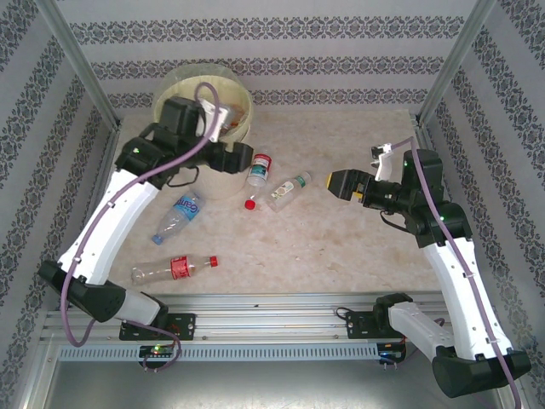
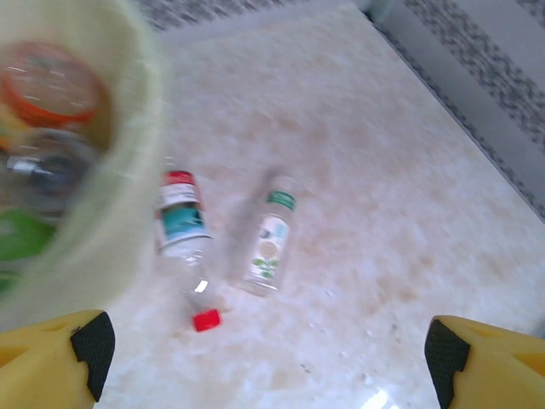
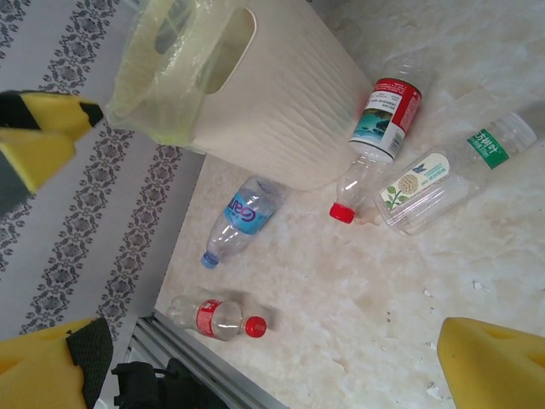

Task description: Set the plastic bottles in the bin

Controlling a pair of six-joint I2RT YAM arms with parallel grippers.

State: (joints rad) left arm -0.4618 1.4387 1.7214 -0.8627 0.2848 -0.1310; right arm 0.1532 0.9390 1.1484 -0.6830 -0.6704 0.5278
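Note:
The bin [image 1: 183, 81] stands at the back left, with bottles visible inside it [image 2: 51, 85]. My left gripper [image 1: 241, 158] hovers by its near rim, open and empty [image 2: 268, 358]. Several plastic bottles lie on the table. A red-capped one with a teal and red label [image 1: 258, 170] [image 2: 183, 234] rests beside a clear one with a green label [image 1: 289, 189] [image 2: 271, 239]. A blue-labelled bottle [image 1: 179, 215] [image 3: 243, 217] and a red-labelled one [image 1: 174, 267] [image 3: 217, 317] lie nearer the front left. My right gripper [image 1: 345, 183] is open and empty, to the right of the green-labelled bottle [image 3: 443, 175].
Patterned walls and metal posts enclose the table on three sides. A metal rail [image 1: 272, 328] runs along the front edge by the arm bases. The marble-patterned tabletop [image 1: 341, 256] is bare at the right.

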